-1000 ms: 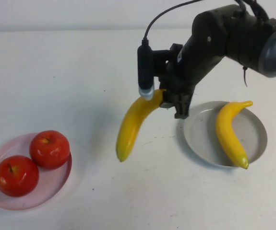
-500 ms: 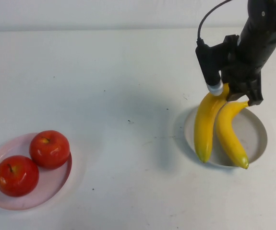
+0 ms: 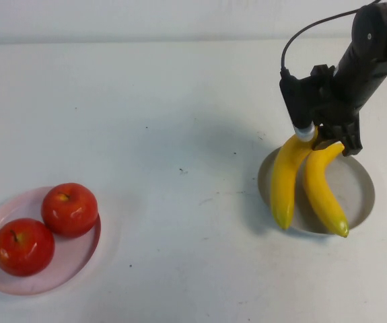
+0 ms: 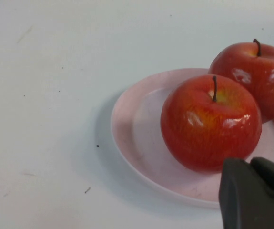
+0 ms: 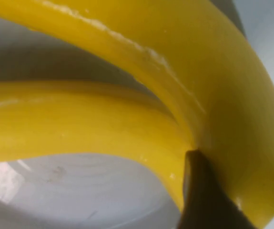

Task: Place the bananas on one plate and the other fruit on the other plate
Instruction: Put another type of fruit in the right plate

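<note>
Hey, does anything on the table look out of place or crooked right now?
Only one thing: the glossy yellow banana held by the right pincer hangs over the grey round plate's near-left rim, tip outside it. The left pincer sits shut beside the red apples.

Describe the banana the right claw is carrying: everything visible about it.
The held banana is smooth, glossy yellow and plastic-looking, curved, with a greenish lower tip. The right claw grips its upper stem end, so it hangs steeply, its lower tip at the grey plate's near-left rim, the rest above the plate's left side. It lies alongside the second banana already on that plate; the right wrist view shows them pressed close near the stem ends. Whether its tip rests on the rim cannot be told.
</note>
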`<move>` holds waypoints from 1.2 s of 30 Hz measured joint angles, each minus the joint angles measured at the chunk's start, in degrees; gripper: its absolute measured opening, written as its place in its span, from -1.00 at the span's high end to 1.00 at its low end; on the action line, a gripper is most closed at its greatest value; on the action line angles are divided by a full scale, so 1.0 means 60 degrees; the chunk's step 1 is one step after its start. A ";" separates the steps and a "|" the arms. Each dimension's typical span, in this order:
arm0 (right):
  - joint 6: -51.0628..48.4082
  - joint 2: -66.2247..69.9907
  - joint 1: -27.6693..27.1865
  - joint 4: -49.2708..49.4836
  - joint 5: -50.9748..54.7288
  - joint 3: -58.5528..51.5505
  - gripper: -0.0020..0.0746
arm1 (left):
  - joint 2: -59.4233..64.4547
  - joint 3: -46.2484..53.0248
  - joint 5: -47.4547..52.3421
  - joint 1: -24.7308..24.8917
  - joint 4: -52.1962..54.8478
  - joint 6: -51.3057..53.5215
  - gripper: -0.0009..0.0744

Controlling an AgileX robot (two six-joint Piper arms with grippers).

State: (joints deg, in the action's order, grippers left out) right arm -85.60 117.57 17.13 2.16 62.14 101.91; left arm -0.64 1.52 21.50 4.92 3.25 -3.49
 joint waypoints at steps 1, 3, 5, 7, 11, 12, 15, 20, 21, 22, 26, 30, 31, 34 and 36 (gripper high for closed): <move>0.0002 0.0039 0.0000 0.0055 -0.0091 0.0000 0.20 | 0.0000 0.0000 0.0000 0.0000 0.0000 0.0000 0.97; 0.0002 0.0123 0.0000 0.0133 -0.0325 0.0000 0.20 | 0.0000 0.0000 0.0000 0.0000 0.0000 0.0000 0.97; 0.0002 0.0197 0.0000 0.0236 -0.0588 0.0000 0.20 | 0.0000 0.0000 0.0000 0.0000 0.0000 0.0000 0.97; 0.0002 0.0260 0.0000 0.0445 -0.0859 0.0000 0.20 | 0.0000 0.0000 0.0000 0.0000 0.0000 0.0000 0.97; 0.0002 0.0298 0.0000 0.0651 -0.1058 0.0000 0.20 | 0.0000 0.0000 0.0000 0.0000 0.0000 0.0000 0.97; 0.0019 0.0319 0.0000 0.0674 -0.1078 0.0000 0.20 | 0.0000 0.0000 0.0000 0.0000 0.0000 0.0000 0.97; 0.0019 0.0354 -0.0015 0.0693 -0.1060 0.0000 0.20 | 0.0000 0.0000 0.0000 0.0000 0.0000 0.0000 0.97; 0.0033 0.0354 -0.0097 0.0086 -0.0913 0.0000 0.13 | 0.0000 0.0000 0.0000 0.0000 0.0000 0.0000 0.97; 0.0033 0.0354 -0.0147 0.0042 -0.0913 0.0000 0.12 | 0.0000 0.0000 0.0000 0.0000 0.0000 0.0000 0.97; 0.0033 0.0354 -0.0165 0.0023 -0.0913 0.0000 0.12 | 0.0000 0.0000 0.0000 0.0000 0.0000 0.0000 0.97; 0.0060 0.0354 -0.0249 0.0123 -0.0913 0.0000 -0.08 | 0.0000 0.0000 0.0000 0.0000 0.0000 0.0000 0.97; 0.0403 0.0354 -0.0285 0.0481 -0.0951 0.0000 -0.62 | 0.0000 0.0000 0.0000 0.0000 0.0000 0.0000 0.97; 0.0495 0.0354 -0.0285 0.0538 -0.0951 0.0000 -0.69 | 0.0000 0.0000 0.0000 0.0000 0.0000 0.0000 0.97; 0.0636 0.0354 -0.0285 0.0563 -0.0951 0.0000 -0.78 | 0.0000 0.0000 0.0000 0.0000 0.0000 0.0000 0.97; 0.0684 0.0354 -0.0285 0.0530 -0.0874 0.0000 -0.76 | 0.0000 0.0000 0.0000 0.0000 0.0000 0.0000 0.97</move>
State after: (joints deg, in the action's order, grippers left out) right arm -81.50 119.70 15.42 5.35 56.89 101.91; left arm -0.64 1.52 21.50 4.92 3.25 -3.49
